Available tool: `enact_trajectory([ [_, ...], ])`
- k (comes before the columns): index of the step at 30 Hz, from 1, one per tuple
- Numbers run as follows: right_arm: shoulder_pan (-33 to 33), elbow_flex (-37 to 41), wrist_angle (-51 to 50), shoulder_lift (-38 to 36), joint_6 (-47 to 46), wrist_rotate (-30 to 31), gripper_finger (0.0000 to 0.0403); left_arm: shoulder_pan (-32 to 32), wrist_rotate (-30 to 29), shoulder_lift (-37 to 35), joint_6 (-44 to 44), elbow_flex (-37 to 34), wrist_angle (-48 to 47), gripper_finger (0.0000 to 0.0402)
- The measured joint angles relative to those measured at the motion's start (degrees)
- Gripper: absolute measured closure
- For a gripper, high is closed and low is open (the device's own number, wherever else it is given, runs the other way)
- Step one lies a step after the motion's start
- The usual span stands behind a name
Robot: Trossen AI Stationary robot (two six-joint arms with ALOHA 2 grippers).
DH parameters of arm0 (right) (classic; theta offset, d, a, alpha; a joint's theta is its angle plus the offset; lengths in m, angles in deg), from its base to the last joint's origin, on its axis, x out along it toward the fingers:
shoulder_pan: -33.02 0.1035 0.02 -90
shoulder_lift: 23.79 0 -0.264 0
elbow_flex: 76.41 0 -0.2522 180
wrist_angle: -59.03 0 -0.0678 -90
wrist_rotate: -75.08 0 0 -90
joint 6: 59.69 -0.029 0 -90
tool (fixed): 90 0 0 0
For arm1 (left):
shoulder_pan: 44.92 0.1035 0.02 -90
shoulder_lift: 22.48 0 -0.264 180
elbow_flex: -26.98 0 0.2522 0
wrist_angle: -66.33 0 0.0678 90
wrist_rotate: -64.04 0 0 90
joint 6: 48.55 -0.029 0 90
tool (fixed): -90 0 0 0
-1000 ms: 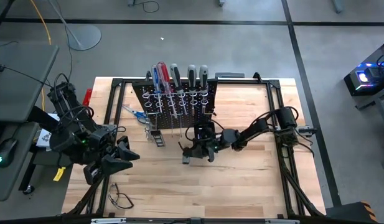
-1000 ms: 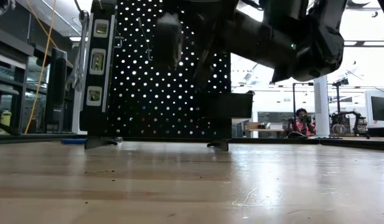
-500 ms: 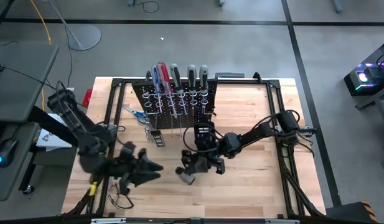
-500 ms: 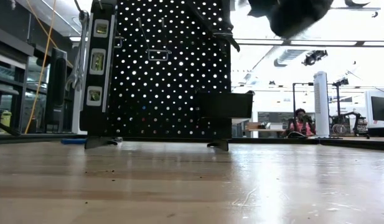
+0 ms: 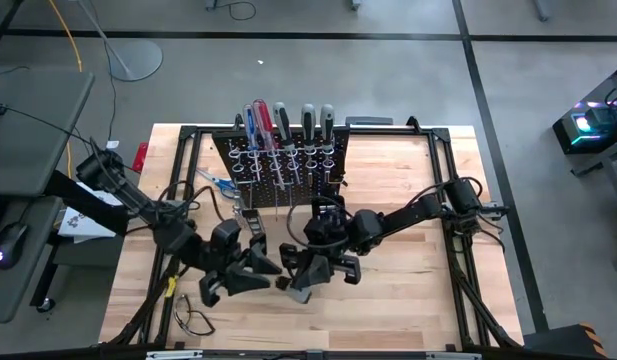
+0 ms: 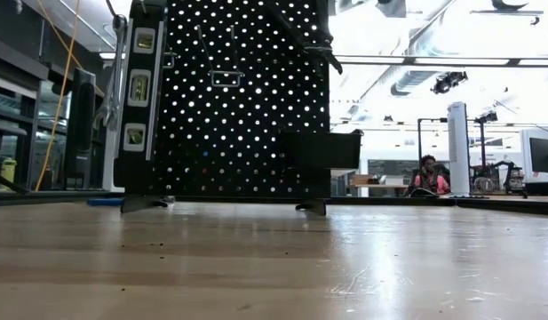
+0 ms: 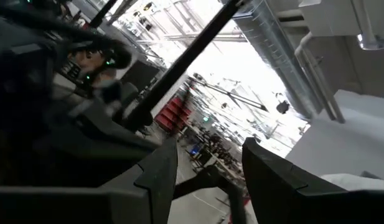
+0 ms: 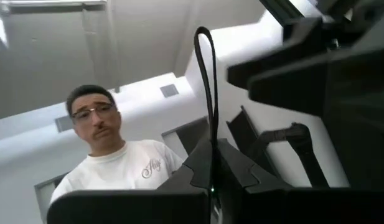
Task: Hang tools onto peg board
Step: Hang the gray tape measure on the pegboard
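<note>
The black peg board (image 5: pixel 283 160) stands upright at the table's far middle, with red, blue and dark-handled screwdrivers (image 5: pixel 278 122) set in its silver rings. Blue-handled scissors (image 5: pixel 220 183) lie flat on the table left of it. My right gripper (image 5: pixel 298 283) hovers before the board, tipped upward and shut on a thin dark loop (image 8: pixel 207 87). My left gripper (image 5: pixel 263 270) is open just left of it, fingers pointing toward it with nothing between them (image 7: pixel 207 162). In the low view the peg board (image 6: pixel 247 98) shows, but neither gripper does. My right gripper pinches the lower end of the thin dark loop (image 8: pixel 211 140) between its two shut fingers. The loop stands up out of the fingertips, lifted clear of the table. What the loop belongs to cannot be told.
Clear safety glasses (image 5: pixel 193 318) lie near the table's front left. A level and wrenches hang on the board's left side. A small black box (image 6: pixel 320 149) sits on the board's right side. Bare wood lies at the front right. A person (image 8: pixel 111 149) stands beyond the table.
My left gripper has swung toward the table's right, from the left edge to just beside the right gripper. My right gripper has risen, come toward the near edge and tipped its fingers upward, leaving the low view; it stays shut.
</note>
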Motion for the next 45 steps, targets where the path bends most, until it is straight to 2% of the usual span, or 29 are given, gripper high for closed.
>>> enact_trajectory([
  [4,0.13,-0.89,-3.57,0.00,0.35,0.44,0.0403,1.97,1.80,0.00,-1.00,0.00,-0.57,0.0241],
  [10,0.44,-0.87,-3.67,0.00,0.00,2.49,0.0403,3.63,2.43,0.11,-3.83,0.00,-0.74,0.0241],
  [16,0.35,-0.87,-4.60,0.00,-0.62,6.87,0.0403,5.21,6.58,0.26,-2.83,0.00,-0.79,0.0241],
  [25,0.37,-0.84,-3.88,0.00,-0.97,9.20,0.0403,5.98,9.25,0.31,-4.43,0.00,-0.97,0.0244],
  [30,0.48,-0.83,-1.27,0.00,-1.05,9.39,0.0403,5.96,9.87,0.31,-7.36,0.00,-0.23,0.0267],
  [39,0.43,-0.81,-0.93,0.00,-1.18,9.65,0.0403,6.62,9.65,0.33,-8.23,0.00,-0.36,0.0343],
  [45,0.88,-0.81,-0.13,0.00,-0.10,9.06,0.0403,6.55,10.14,0.07,-5.51,0.00,0.47,0.0354],
])
